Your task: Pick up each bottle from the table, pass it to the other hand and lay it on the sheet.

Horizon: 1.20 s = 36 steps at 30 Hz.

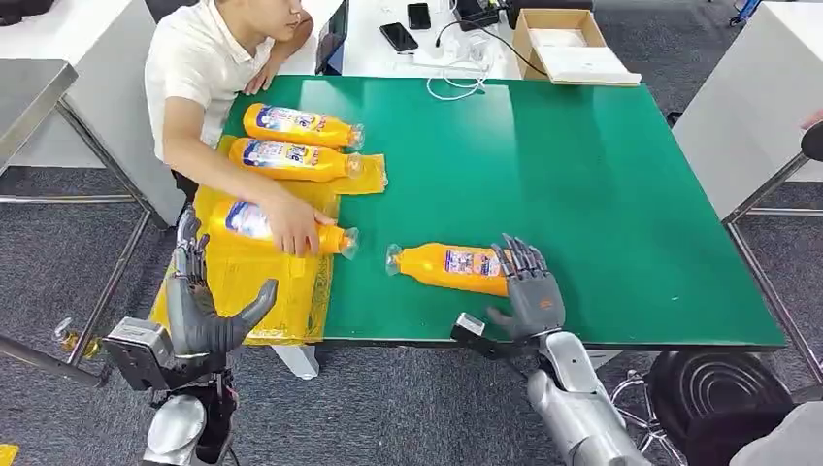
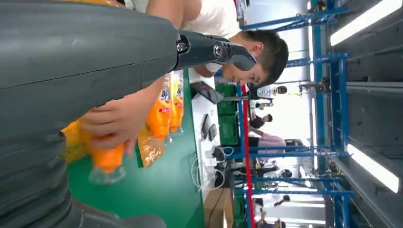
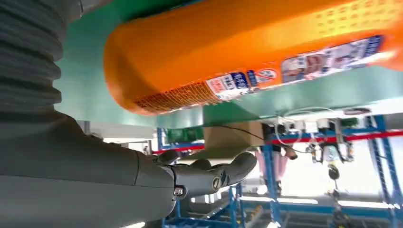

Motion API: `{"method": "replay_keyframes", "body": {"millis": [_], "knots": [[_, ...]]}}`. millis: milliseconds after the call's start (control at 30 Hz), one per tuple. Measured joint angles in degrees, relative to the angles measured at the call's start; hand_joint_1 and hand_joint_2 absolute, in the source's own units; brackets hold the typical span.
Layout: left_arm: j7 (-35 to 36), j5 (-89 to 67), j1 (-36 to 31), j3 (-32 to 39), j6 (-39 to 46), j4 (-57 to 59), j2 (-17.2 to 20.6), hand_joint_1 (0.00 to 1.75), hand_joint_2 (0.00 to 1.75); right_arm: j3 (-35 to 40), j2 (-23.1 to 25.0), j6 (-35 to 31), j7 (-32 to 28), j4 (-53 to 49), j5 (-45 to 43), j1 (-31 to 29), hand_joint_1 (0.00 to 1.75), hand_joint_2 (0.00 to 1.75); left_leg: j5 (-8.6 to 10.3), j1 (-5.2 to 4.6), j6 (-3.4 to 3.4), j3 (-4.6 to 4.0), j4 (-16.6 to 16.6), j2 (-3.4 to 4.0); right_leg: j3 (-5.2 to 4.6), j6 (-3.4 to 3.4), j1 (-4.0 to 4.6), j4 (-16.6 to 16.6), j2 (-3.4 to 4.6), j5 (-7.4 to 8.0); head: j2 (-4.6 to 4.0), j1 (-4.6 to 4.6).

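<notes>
One orange bottle (image 1: 448, 267) lies on its side on the green bench (image 1: 582, 194), near the front edge, cap pointing left toward the yellow sheet (image 1: 247, 282). The right hand (image 1: 529, 286) rests at the bottle's base end with fingers spread over it; no grip is closed on it, so the hand reads as open and holding nothing. The left hand (image 1: 199, 311) hovers off the near left corner beside the sheet, fingers apart and empty. Three more bottles lie at the sheet; a person's hand (image 1: 291, 228) rests on the nearest of them (image 1: 281, 228). Judgement: the bottle looks like stiff, smooth plastic, full and moderately heavy, round enough to roll and slippery under the fingers. Best hold is around the mid-body at the label, leaving the neck end free for the handover
</notes>
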Motion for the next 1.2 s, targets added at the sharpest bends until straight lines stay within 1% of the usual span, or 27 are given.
{"method": "replay_keyframes", "body": {"millis": [167,367,633,700,867,933,967,1067,1100,1200], "knots": [[1.42,-0.31,-0.46,-0.52,-0.13,0.67,0.17,0.00,1.75,1.24,-0.54,1.44,5.02,3.90,2.06,-2.60,0.00,1.75,0.00,0.00,0.00,0.00,0.00,0.00,0.00,0.00,0.00,0.00,0.00,0.00,0.00,-0.02],[3.02,-0.44,-0.66,-0.98,-0.90,1.55,0.61,0.00,1.75,1.92,-0.76,4.09,8.07,7.04,2.75,-4.48,0.00,1.75,0.00,0.00,0.00,0.00,0.00,-0.01,0.00,0.00,0.00,0.01,0.00,0.00,0.00,-0.02],[4.96,-3.78,-0.63,-1.55,-1.05,2.21,0.96,0.00,1.75,2.54,-0.52,5.81,18.10,8.13,5.01,-5.93,0.00,1.75,0.00,0.00,0.00,0.01,0.00,0.00,0.01,0.00,0.00,0.00,0.00,0.00,0.00,0.00],[5.11,-4.07,-0.62,-1.57,-1.05,2.40,0.96,0.00,1.75,2.54,-0.46,6.12,19.69,8.32,5.44,-6.21,0.00,1.75,0.01,0.00,0.00,0.02,0.00,-0.02,0.02,0.00,0.00,0.00,0.00,0.00,0.00,0.02],[5.37,-4.48,-0.64,-1.57,-1.05,2.45,0.96,0.00,1.75,2.60,-0.37,7.03,20.76,8.76,5.60,-6.62,0.00,1.75,0.01,0.00,0.00,0.03,0.00,-0.01,0.03,0.00,0.00,0.00,0.00,0.01,0.00,-0.02],[5.81,-4.57,-0.77,-1.62,-1.20,2.69,0.96,0.00,1.75,2.60,-0.35,8.29,20.10,8.91,4.56,-6.84,0.00,1.75,0.01,0.00,0.00,0.04,0.00,-0.02,0.04,0.00,0.00,0.00,0.00,0.01,0.00,0.00],[5.99,-4.50,-0.87,-1.64,-1.58,2.93,0.96,0.00,1.75,2.56,-0.35,8.94,19.03,8.98,4.02,-6.96,0.00,1.75,0.01,0.00,0.00,0.04,0.00,-0.01,0.03,0.00,0.00,0.00,0.00,0.01,0.00,0.00],[7.06,-0.12,-1.78,-1.79,-4.77,3.85,0.94,0.00,1.75,2.47,-0.39,12.24,11.46,9.53,1.90,-7.58,0.00,1.75,0.01,0.00,0.00,0.05,0.00,0.01,0.04,0.00,0.00,0.00,0.01,0.01,0.00,0.00],[7.17,1.10,-2.05,-1.90,-5.34,4.07,0.94,0.00,1.75,2.29,-0.31,13.49,10.18,9.79,1.07,-7.94,0.00,1.75,0.01,0.00,0.00,0.06,0.00,0.04,0.04,0.00,0.00,0.00,0.00,0.01,0.00,0.02],[7.34,2.12,-2.90,-2.12,-6.01,4.70,0.66,0.00,1.75,2.12,0.22,15.37,9.77,10.40,0.31,-8.79,0.00,1.75,0.01,0.00,0.00,0.13,0.00,0.13,0.06,0.00,0.01,0.00,0.04,0.02,0.00,0.00]]}}
